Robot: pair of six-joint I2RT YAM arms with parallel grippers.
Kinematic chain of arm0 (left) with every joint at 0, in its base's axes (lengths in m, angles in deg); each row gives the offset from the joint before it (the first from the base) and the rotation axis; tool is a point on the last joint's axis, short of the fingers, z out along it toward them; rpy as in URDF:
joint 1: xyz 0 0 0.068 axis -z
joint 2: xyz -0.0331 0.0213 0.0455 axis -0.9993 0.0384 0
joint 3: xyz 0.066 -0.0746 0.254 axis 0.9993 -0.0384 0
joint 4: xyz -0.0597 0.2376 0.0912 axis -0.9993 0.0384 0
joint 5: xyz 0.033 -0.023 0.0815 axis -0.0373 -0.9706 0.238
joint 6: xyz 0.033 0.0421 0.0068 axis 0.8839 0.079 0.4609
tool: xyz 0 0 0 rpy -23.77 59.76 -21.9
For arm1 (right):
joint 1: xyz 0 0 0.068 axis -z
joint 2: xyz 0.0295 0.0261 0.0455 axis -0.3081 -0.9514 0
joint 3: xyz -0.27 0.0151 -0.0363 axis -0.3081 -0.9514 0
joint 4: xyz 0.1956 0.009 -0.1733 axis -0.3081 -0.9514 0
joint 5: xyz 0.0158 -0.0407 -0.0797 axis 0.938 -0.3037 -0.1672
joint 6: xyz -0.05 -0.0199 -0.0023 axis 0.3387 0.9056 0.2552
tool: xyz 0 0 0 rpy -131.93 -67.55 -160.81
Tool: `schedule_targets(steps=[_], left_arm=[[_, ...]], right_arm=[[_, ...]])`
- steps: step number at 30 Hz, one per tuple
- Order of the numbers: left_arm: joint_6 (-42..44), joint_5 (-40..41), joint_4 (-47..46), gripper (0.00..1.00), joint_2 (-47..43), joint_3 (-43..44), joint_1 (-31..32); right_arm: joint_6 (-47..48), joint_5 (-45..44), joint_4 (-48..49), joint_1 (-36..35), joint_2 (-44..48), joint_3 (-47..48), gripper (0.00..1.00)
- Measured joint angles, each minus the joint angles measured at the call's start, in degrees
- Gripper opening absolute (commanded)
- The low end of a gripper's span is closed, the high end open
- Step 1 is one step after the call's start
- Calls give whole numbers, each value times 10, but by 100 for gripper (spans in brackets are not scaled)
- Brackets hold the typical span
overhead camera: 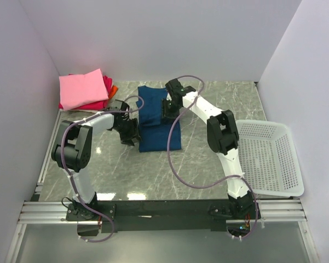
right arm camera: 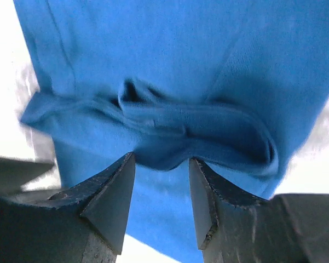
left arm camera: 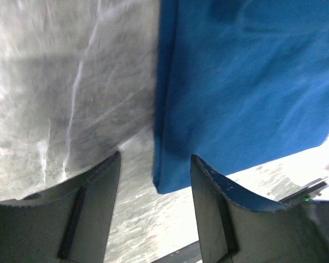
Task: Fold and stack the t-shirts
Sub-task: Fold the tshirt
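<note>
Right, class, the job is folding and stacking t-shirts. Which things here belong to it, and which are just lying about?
Belongs to the job:
dark blue cloth t-shirt, mid-table
folded pink cloth t-shirt
magenta-red cloth t-shirt under the pink one
orange cloth t-shirt, only its edge showing

Just lying about:
white plastic mesh basket

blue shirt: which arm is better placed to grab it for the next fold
Right, probably: the right end effector, open, straddles a bunched fold of the blue shirt; the left end effector, also open, sits at the shirt's corner, mostly over table.
</note>
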Motion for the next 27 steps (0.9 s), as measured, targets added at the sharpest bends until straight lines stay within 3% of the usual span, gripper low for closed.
schedule_targets(steps=[6, 14, 19, 27], left_arm=[[3, 8, -2, 59, -28, -43, 9], [3, 10, -4, 59, -57, -80, 10], [2, 9, -7, 59, -61, -85, 10], [-1, -4, -16, 58, -61, -88, 10]], right_arm=[[-12, -21, -18, 2, -46, 90, 51], [-47, -32, 21, 20, -38, 103, 51], [-47, -36, 43, 27, 24, 16, 52], [-32, -35, 79, 29, 205, -229, 52]])
